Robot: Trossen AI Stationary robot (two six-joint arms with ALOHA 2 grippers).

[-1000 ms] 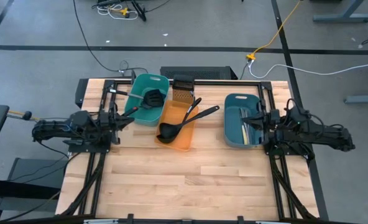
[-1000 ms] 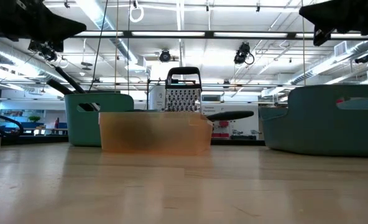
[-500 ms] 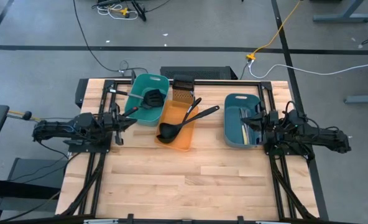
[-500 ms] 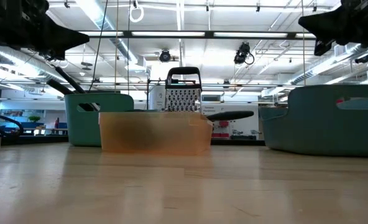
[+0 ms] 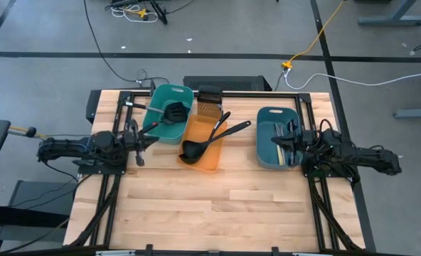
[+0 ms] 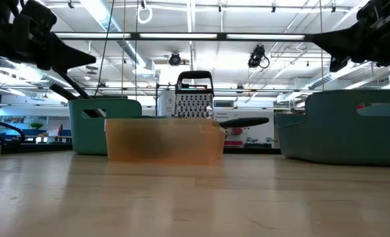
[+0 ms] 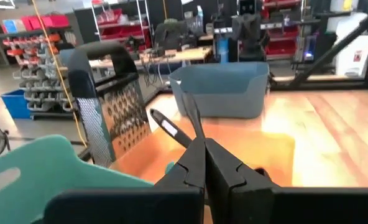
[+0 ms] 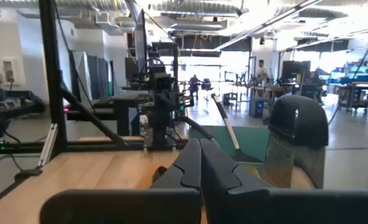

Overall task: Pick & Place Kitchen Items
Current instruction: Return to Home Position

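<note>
Both arms have sunk a bit since a second ago. In the low view the left gripper (image 6: 89, 59) and the right gripper (image 6: 317, 45) hang lower than they did, and from above the right gripper has hardly moved. The left gripper sits near the table's left edge, just beside the teal plastic tub (image 5: 154, 117). The right gripper is at the right rim of the blue-grey plastic tub (image 5: 262, 135). On both, the fingers are pressed together with nothing between them, which is plain in the wrist views.

Nothing loose on the wooden table (image 5: 217, 206) that I can see, it's all binned. The two long-handled black plastic ladles (image 5: 210, 135) lie in the translucent orange tub (image 5: 210, 163). Their bowls are down at its near-left corner and the handles run diagonally out over the far-right rim, pointing toward the blue-grey tub. The black slotted spatulas (image 5: 173, 112) are piled in the teal tub, one handle poking over the rim toward the left gripper. The silver table knives (image 5: 285, 135) and the cream-handled knife (image 5: 277, 151) lie flat in the blue-grey tub, long axis along the tub, near to far. A metal box grater (image 5: 209, 105) stands behind the orange tub.

Handling guess: the ladles look light and stiff but bowl-heavy, so I'd pinch mid-handle where it clears the rim. The knives look thin and slick and they're lying flat, so go for the handle, not the blade.
</note>
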